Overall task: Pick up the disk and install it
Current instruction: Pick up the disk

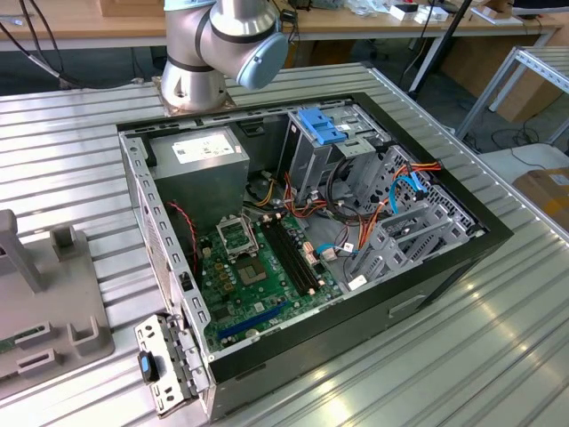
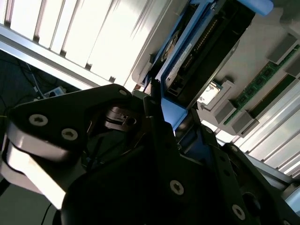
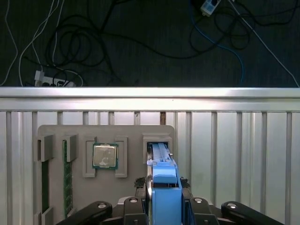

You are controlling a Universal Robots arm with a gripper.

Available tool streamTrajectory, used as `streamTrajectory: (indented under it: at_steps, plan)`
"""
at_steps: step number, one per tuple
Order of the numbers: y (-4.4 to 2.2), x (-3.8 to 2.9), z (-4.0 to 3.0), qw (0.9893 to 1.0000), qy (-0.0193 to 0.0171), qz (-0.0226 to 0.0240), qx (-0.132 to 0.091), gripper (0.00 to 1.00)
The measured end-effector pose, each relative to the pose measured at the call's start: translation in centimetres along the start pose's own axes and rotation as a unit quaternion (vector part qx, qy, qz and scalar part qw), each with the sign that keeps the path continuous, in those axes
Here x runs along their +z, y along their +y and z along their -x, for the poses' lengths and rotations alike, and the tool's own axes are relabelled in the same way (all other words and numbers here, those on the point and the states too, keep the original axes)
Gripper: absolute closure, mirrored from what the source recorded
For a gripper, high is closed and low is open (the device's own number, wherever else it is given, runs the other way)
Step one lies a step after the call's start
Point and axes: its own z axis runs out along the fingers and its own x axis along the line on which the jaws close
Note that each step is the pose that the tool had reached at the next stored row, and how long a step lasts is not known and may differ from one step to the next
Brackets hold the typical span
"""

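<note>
The disk [image 3: 160, 157] is a flat drive in a bright blue carrier rail. It stands on edge at a slot of the grey parts tray [image 3: 70, 131]. My gripper [image 3: 165, 183] is shut on the disk's near end, with a black finger on each side of the blue rail. In the second wrist view the disk [image 2: 199, 44] shows its dark edge, connector pins and blue rail, beyond my gripper [image 2: 159, 112]. The open computer case [image 1: 302, 231] lies on the slatted metal table.
The tray also holds a processor chip [image 3: 104, 155] and two memory sticks [image 3: 45, 183]. The table edge [image 3: 150, 93] runs just past the tray, with cables on the floor beyond. Inside the case are a power-supply box [image 1: 200, 160] and a drive cage with a blue bracket [image 1: 322, 124].
</note>
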Motion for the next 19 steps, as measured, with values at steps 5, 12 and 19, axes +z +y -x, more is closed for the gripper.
streamTrajectory:
  at_steps: [5,12,19]
  plan:
    - [0.0,-0.26,0.0,1.0,-0.0001,-0.0001,-0.001,0.63]
    - [-0.01,-1.66,0.01,1.0,-0.0001,-0.0001,-0.001,0.63]
    - [-0.01,-1.66,0.01,1.0,-0.0002,0.0,-0.001,0.63]
